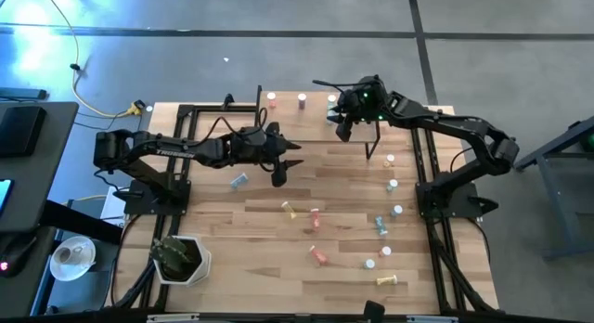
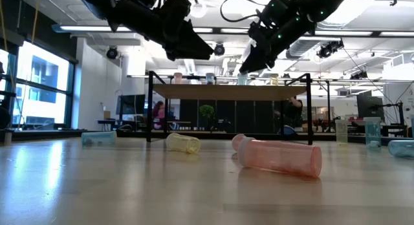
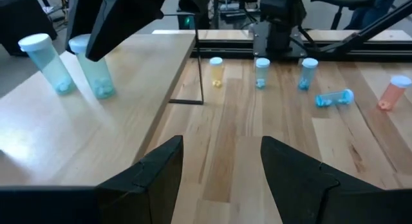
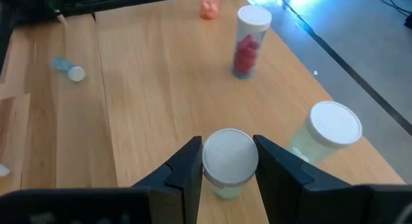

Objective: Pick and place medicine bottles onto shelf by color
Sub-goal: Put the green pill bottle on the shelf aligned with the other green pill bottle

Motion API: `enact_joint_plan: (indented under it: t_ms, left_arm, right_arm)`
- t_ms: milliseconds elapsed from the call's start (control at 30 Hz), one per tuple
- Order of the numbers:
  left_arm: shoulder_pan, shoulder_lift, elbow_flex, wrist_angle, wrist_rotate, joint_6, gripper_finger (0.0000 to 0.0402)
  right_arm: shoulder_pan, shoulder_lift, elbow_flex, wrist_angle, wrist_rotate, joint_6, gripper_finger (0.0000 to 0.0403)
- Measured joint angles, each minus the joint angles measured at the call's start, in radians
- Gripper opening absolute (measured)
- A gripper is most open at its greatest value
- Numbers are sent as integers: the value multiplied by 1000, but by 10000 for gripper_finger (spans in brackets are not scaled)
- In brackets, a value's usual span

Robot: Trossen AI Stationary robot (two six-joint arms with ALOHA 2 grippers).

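While clamped: right hand [image 4: 225,161] w/ bottle [image 4: 226,165]

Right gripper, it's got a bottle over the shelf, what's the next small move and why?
Probably lower a little and release. The right gripper is shut on a white-capped bottle held upright over the shelf, next to another pale bottle already standing there. The left gripper waits open nearby.

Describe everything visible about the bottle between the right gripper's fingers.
The bottle has a round white cap and a pale, translucent greenish body, which looks like plastic. It stands upright over the light-wood shelf, and the right gripper has both dark fingers pressed against its cap. A similar white-capped bottle stands beside it, apart. Whether its base touches the shelf is hidden.
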Motion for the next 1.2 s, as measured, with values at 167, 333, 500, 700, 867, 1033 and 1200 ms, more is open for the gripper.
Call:
enact_joint_plan:
  t_ms: [167,333,500,700,867,1033,1200]
  left_arm:
    - [0,0,0,0,0,0,200]
    - [0,0,0,0,0,0,200]
    - [0,0,0,0,0,-1,200]
    - [0,1,0,0,0,-3,200]
    - [0,1,0,0,0,-3,200]
    - [0,1,0,0,0,-3,200]
    - [0,1,0,-1,0,-3,200]
  right_arm:
    - [-6,0,0,-1,-2,0,114]
    - [-6,0,0,-2,-2,0,114]
    - [-6,0,0,-2,-7,8,114]
    - [-6,0,0,-2,-7,8,117]
    - [-6,0,0,-7,-7,8,142]
    - [-6,1,0,15,-7,8,165]
    - [-6,1,0,26,-2,4,168]
